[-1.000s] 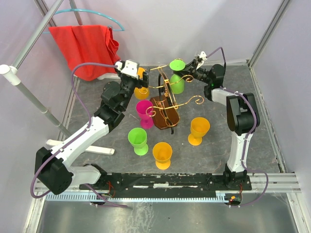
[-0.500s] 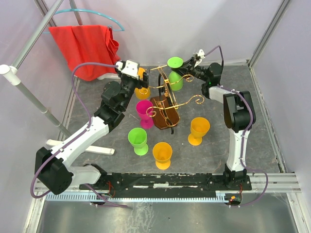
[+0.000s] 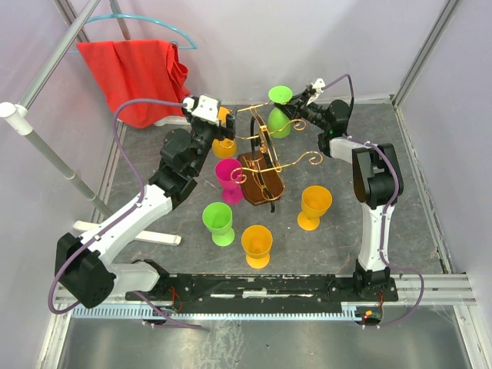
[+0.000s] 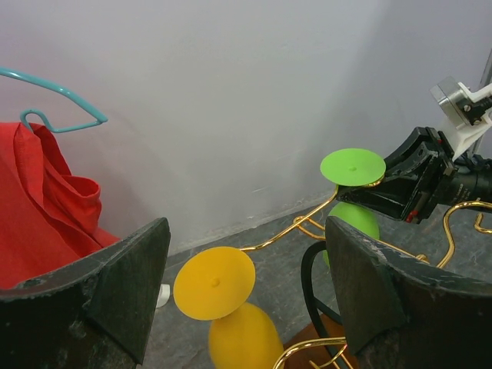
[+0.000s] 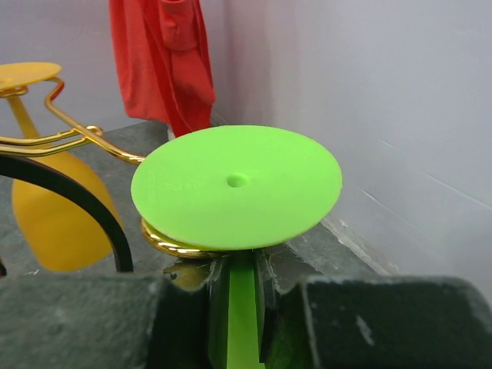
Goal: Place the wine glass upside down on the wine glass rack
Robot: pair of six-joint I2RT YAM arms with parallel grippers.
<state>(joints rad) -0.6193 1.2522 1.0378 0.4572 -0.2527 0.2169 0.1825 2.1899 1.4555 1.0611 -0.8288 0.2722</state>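
The right gripper (image 5: 234, 304) is closed narrowly on the stem of the upturned green glass (image 5: 237, 183), its foot just over the rack's (image 3: 259, 181) far arm; light, stiff, slick plastic, it is judged best held there, while the left gripper (image 4: 244, 300) is wide open and empty.

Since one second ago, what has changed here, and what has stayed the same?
The right pincer, shut on the stem of the inverted green wine glass, carried it a little toward the back wall, its foot over a gold wire arm of the wine glass rack. The left pincer, open by the hung yellow glass, and the rack did not move.
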